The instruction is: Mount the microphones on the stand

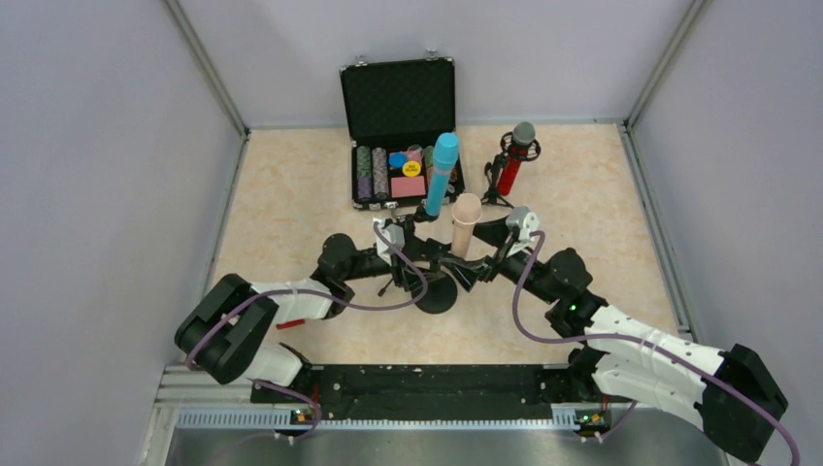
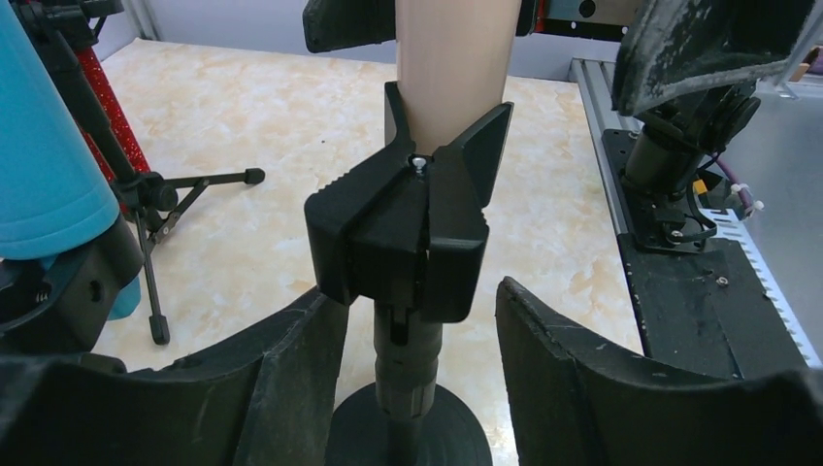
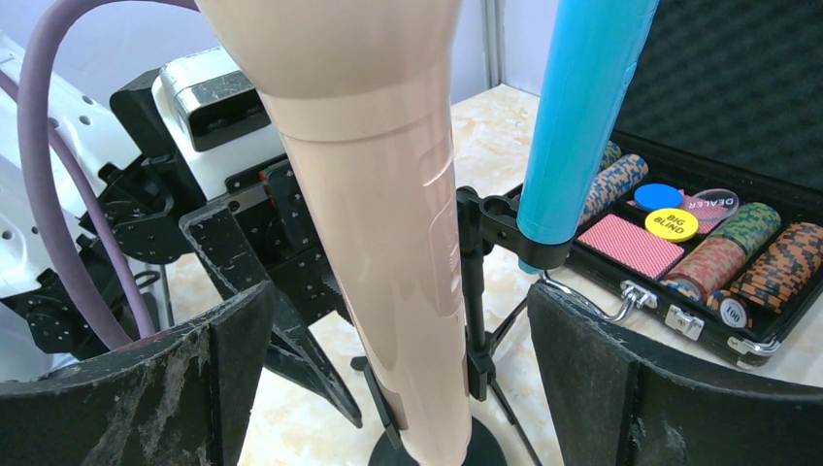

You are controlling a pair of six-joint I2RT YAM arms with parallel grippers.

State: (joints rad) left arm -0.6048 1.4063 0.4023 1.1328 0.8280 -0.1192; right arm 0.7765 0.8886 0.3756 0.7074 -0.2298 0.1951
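My left gripper [image 2: 422, 325] stood released, its two black fingers [image 2: 281, 379] spread either side of the pole of the black round-based stand [image 1: 437, 291], below the black clamp [image 2: 408, 233], at the middle of the beige marbled table [image 1: 291, 223]. Toward the far edge, the light blue stick microphone [image 1: 441, 175] sat tilted in its slim tripod holder [image 3: 473, 291], just in front of the open black poker-chip case [image 1: 398, 97]. The plain peach-beige microphone [image 1: 465, 221] rose upright from the clamp. My right gripper [image 3: 398, 301] flanked its body, fingers parted and apart from it, gripping nothing. Right of centre near the far edge, the glittery red microphone with silver mesh head [image 1: 514, 160] stood in its own tripod.

The hazard, as I judged it, lay in backing out. A finger catching the clamp or pole could rock the tall, top-heavy stand. The blue microphone's holder stood just beside, close enough to be knocked over too. How firmly the clamp held, I could not tell.
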